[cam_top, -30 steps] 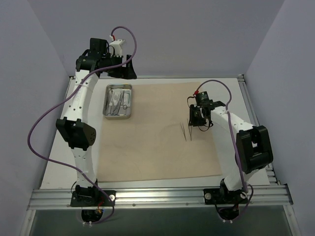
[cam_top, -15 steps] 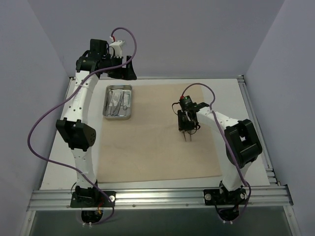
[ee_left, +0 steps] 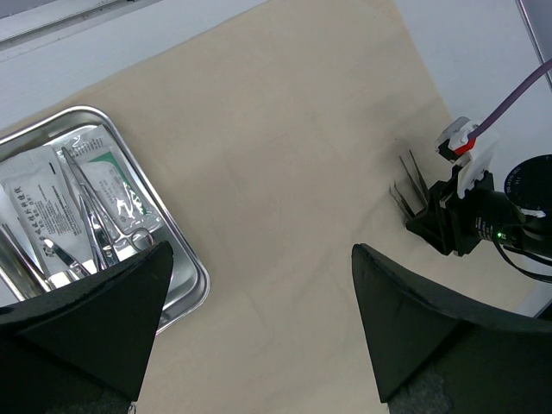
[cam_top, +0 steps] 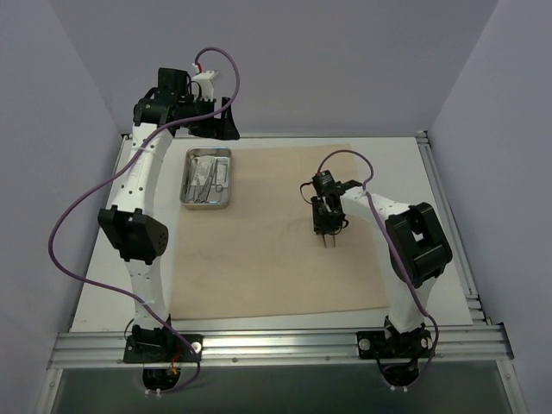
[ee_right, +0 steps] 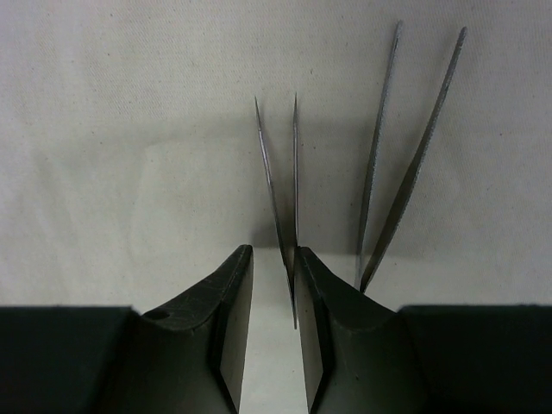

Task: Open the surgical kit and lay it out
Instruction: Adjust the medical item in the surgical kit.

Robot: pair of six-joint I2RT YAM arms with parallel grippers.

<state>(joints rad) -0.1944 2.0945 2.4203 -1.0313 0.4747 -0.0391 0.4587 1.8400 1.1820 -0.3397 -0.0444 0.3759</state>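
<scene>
The beige cloth wrap (cam_top: 276, 259) lies spread flat on the table. The small steel tray (cam_top: 229, 178) sits on its far left corner. The tray holds scissor-handled instruments (ee_left: 103, 233) and clear packets (ee_left: 43, 185). Two thin tweezers (cam_top: 331, 242) lie side by side on the cloth right of centre. My right gripper (cam_top: 326, 229) is low over them. In the right wrist view its jaws (ee_right: 273, 254) are narrowly open. The blunt end of the left tweezers (ee_right: 294, 172) lies between them against the right finger, and the other tweezers (ee_right: 377, 155) lies outside. My left gripper (cam_top: 216, 123) hangs high behind the tray, wide open (ee_left: 261, 254) and empty.
The white table (cam_top: 431, 216) shows around the cloth, with a metal rail (cam_top: 276, 345) at the near edge. Grey walls close in the back and both sides. The left arm's cable (cam_top: 69, 233) loops out to the left.
My right gripper has moved left and down from beside the tweezers to directly over them, and its jaws now straddle one pair. The left arm has not moved.
</scene>
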